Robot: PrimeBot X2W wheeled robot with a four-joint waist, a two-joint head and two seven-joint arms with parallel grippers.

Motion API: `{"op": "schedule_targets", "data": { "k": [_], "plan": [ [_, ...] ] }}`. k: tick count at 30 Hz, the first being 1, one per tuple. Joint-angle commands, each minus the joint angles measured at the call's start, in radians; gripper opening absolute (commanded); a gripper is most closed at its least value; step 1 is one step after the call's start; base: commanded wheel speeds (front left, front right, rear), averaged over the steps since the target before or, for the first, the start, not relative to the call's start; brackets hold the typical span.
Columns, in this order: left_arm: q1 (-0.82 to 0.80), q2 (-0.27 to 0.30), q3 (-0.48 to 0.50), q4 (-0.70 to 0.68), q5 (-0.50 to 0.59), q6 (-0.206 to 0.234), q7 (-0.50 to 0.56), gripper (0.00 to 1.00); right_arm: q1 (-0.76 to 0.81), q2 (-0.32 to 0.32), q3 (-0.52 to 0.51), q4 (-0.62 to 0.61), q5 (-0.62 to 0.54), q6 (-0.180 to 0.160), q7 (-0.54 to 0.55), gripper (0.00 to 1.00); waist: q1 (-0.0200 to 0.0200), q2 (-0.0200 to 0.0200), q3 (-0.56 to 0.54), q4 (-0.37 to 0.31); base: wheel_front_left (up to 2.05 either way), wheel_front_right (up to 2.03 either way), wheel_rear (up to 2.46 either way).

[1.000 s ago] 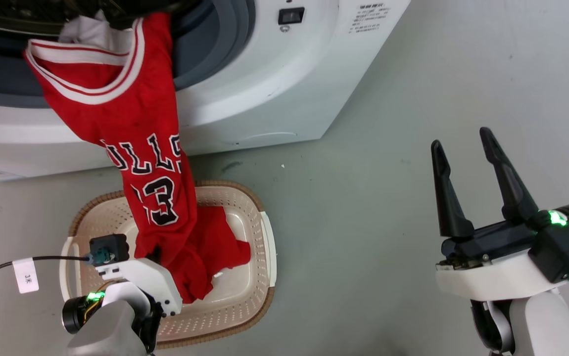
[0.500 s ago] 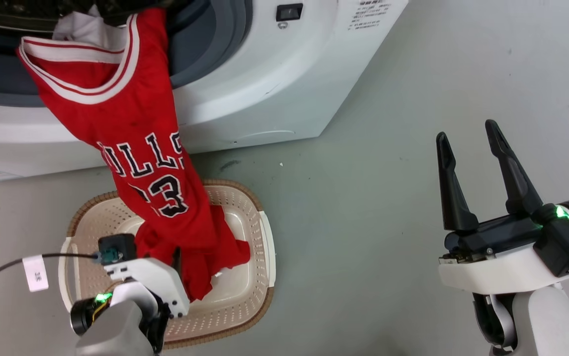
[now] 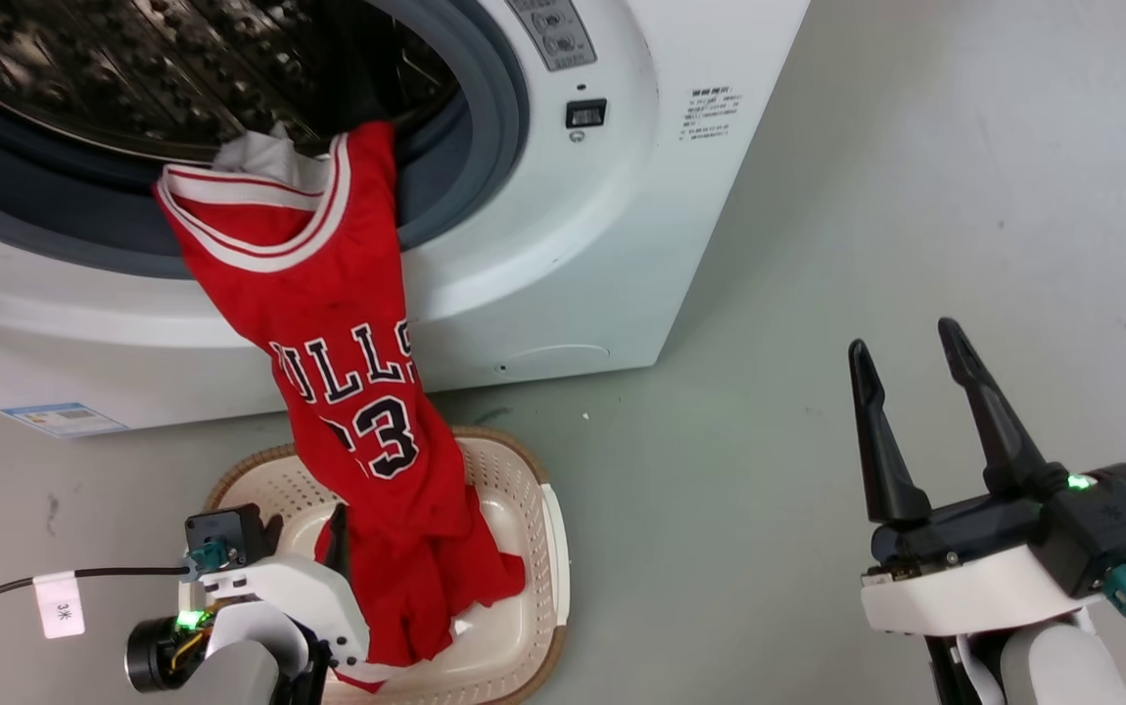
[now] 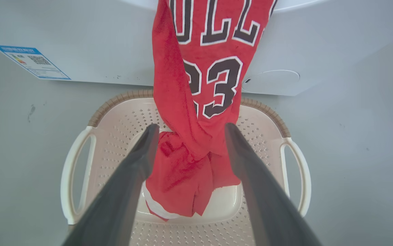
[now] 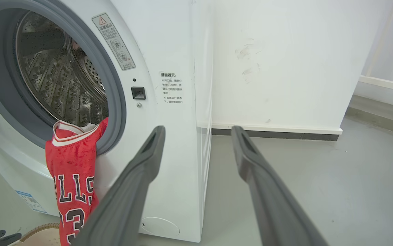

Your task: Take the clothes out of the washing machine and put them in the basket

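The washing machine (image 3: 563, 245) stands with its porthole open and the steel drum (image 5: 56, 78) showing. A red jersey (image 3: 348, 323) hangs from the porthole rim, white-trimmed collar at the top. Its lower end lies bunched in the cream basket (image 3: 555, 558) on the floor in front. I cannot tell a separate plain red garment from that bunch (image 4: 176, 177). My left gripper (image 4: 189, 126) is open just above the basket (image 4: 121, 112), its fingers on either side of the hanging jersey (image 4: 213, 68). My right gripper (image 3: 901, 338) is open over bare floor to the right, holding nothing.
A blue-edged label (image 3: 64, 419) is stuck low on the washer front. A black cable with a paper tag (image 3: 59, 605) trails from my left wrist. Grey floor (image 3: 769, 392) spreads right of the washer. A white wall with dark skirting (image 5: 275, 131) stands behind.
The head camera has tilted up, so more of the drum shows. My left gripper's fingers, earlier buried in the red cloth, now show open beside it. The jersey still hangs from the porthole.
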Motion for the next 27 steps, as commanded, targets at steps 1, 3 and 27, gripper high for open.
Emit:
{"op": "schedule_targets", "data": {
  "k": [1,3,27],
  "plan": [
    [0.008,0.008,0.015,-0.028,0.02,0.011,-0.002,1.0,0.011,0.001,0.0,0.003,-0.002,-0.001,-0.002,1.0,0.0,-0.0001,-0.028,0.013,0.0,0.0,0.0],
    [0.053,0.005,0.053,-0.109,0.084,0.035,-0.002,1.0,0.025,0.001,0.0,0.004,-0.004,-0.001,-0.002,1.0,0.0,-0.0001,-0.045,0.019,0.0,0.0,0.0],
    [-0.098,-0.058,0.315,-0.214,0.447,0.01,-0.003,1.0,-0.03,0.001,0.017,-0.01,0.011,-0.001,-0.002,1.0,0.0,-0.0001,0.037,-0.03,0.0,0.0,0.0]
  ]
}}
